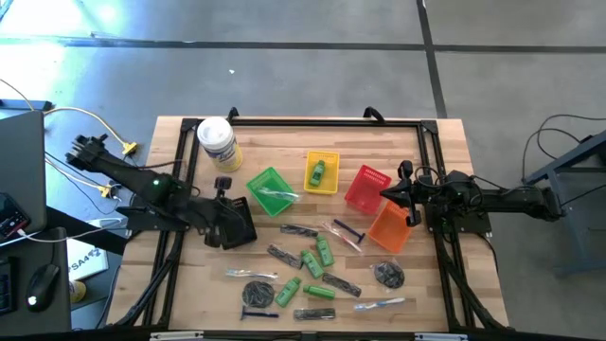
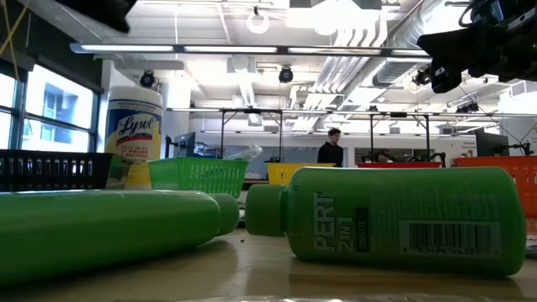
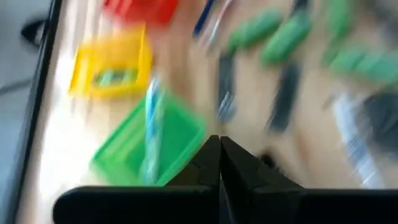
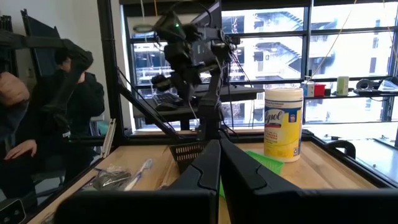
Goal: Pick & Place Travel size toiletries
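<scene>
High view: left gripper [image 1: 248, 220] sits left of centre, just below-left of the green basket [image 1: 272, 192], fingers pressed together, nothing pinched. A clear-wrapped piece [image 1: 275, 193] lies in that green basket. Yellow basket [image 1: 322, 173] holds a green bottle [image 1: 317, 172]. Red basket [image 1: 367, 187] and orange basket [image 1: 389, 228] sit right of centre. Right gripper [image 1: 393, 194] at the red basket's right edge, pressed together, empty. Most toiletries lie loose in the lower middle of the table [image 1: 180, 284]: green bottles [image 1: 312, 263], dark sticks [image 1: 284, 256], discs [image 1: 258, 294], a razor [image 1: 347, 230].

Low view: two green bottles [image 2: 403, 220] fill the foreground; wipes jar [image 2: 133, 137] at upper left.

Left wrist view: blurred; fingers [image 3: 239, 171] meet, green basket w/ wrapped piece beyond.

Right wrist view: fingers [image 4: 242, 171] meet; jar [image 4: 283, 124] right of centre, people at left edge.
</scene>
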`<action>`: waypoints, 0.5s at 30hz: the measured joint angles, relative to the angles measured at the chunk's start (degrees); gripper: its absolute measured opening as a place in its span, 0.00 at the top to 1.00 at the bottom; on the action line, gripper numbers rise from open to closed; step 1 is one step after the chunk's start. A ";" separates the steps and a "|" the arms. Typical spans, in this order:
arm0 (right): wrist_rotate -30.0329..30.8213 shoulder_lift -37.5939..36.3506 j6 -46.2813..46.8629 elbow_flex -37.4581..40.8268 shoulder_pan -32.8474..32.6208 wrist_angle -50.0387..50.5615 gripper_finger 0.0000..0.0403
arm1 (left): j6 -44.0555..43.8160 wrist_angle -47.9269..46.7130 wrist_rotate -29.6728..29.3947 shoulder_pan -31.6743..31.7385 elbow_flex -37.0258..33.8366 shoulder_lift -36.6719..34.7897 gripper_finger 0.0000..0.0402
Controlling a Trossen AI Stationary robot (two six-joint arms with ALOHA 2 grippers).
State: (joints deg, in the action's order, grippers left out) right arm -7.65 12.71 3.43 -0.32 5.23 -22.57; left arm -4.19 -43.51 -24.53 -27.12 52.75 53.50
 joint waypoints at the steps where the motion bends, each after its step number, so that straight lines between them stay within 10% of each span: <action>1: 0.01 0.00 0.01 0.00 0.00 0.05 0.99 | 1.02 3.71 0.37 -0.58 -1.81 -1.62 0.99; 15: 0.18 0.00 -0.06 0.00 0.00 -0.02 0.99 | 10.34 43.49 -0.10 1.45 -29.31 -17.62 1.00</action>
State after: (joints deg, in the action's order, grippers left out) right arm -7.47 12.71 3.38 -0.32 5.23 -22.59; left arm 6.16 -0.02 -24.62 -25.66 23.44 35.88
